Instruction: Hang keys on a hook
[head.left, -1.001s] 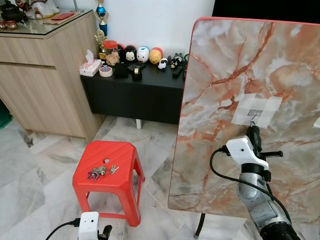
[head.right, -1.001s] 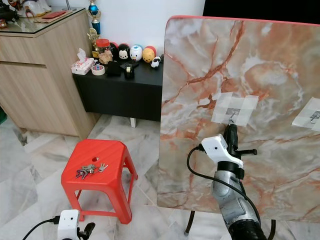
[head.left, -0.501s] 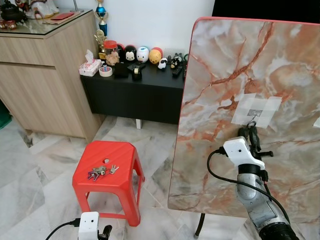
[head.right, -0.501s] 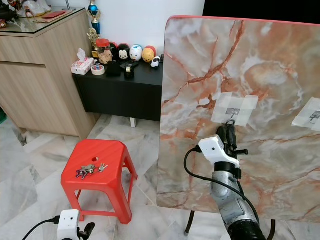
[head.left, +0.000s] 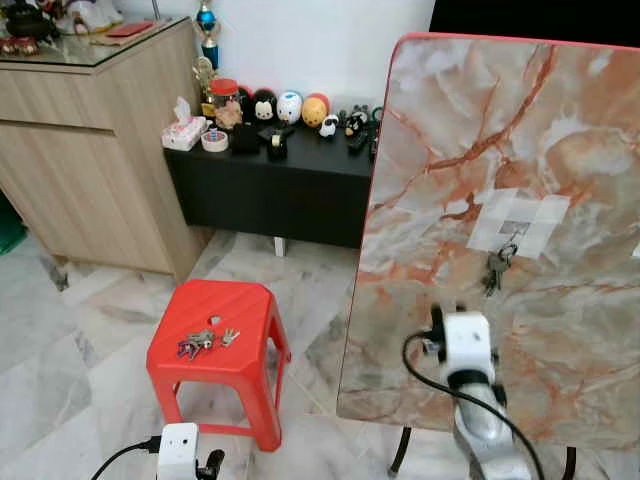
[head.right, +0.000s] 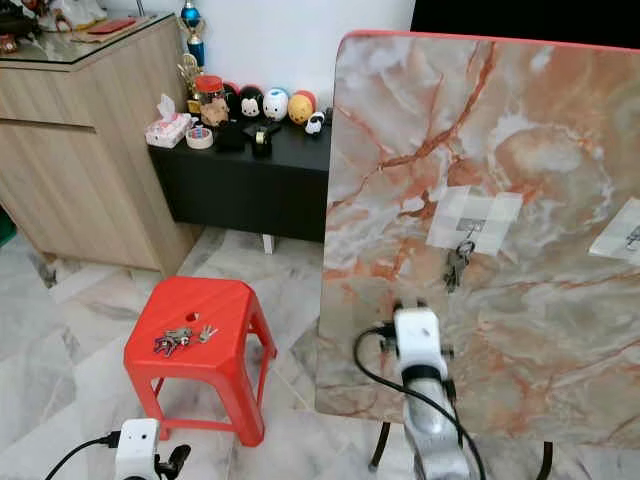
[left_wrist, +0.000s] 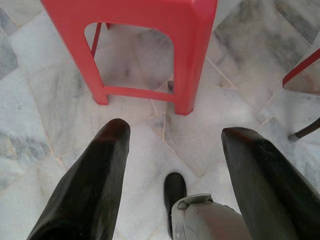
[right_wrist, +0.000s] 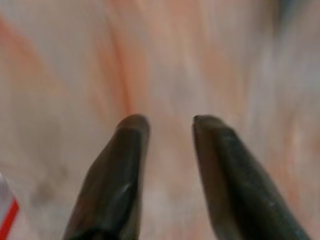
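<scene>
A bunch of keys is seen hanging from the small hook, which is taped onto the upright marble-patterned board; this hanging appears done. A second bunch of keys lies on the red stool, probably laid there for picking up. The right gripper is held below the hung keys, facing the board, its fingers a little apart and holding nothing. The left gripper hangs low over the floor near the stool, spread wide and empty.
</scene>
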